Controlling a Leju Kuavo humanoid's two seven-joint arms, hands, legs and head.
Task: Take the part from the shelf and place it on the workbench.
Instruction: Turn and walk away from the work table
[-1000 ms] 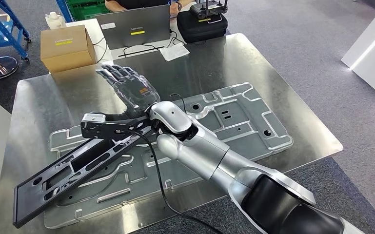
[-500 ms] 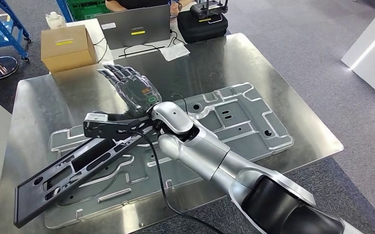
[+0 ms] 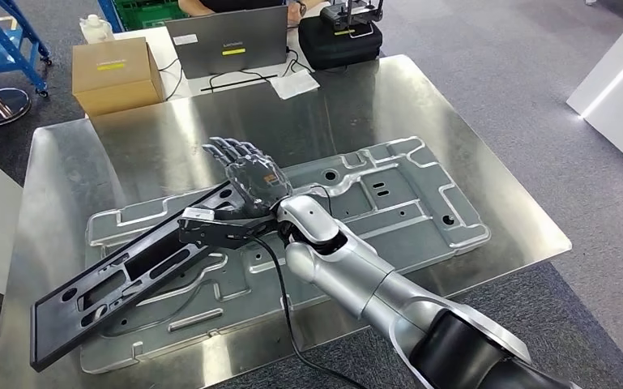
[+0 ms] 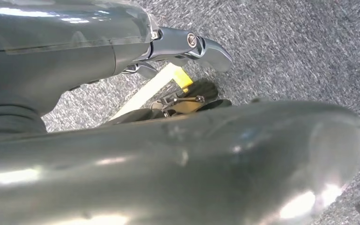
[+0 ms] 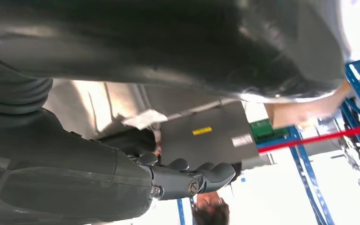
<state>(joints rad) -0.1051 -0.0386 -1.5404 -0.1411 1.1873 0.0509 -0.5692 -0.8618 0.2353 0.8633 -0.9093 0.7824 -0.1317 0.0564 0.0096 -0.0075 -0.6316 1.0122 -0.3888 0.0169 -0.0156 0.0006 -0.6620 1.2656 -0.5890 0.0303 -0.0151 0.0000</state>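
black part (image 3: 121, 279) under the dark grey right hand (image 3: 247, 182), shiny silver plate (image 3: 389, 203) beside it, tan box (image 3: 116, 74) way beyond, grey laptop (image 3: 227, 39)

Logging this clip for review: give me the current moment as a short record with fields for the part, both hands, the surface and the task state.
part: long black plastic frame panel, lying slanted across a stamped silver metal plate
right hand: fingers spread, palm at the panel's upper end; grip unclear
left hand: over grey carpet, holding nothing visible
surface: shiny steel workbench
task state: panel down on the plate, hand not yet clear
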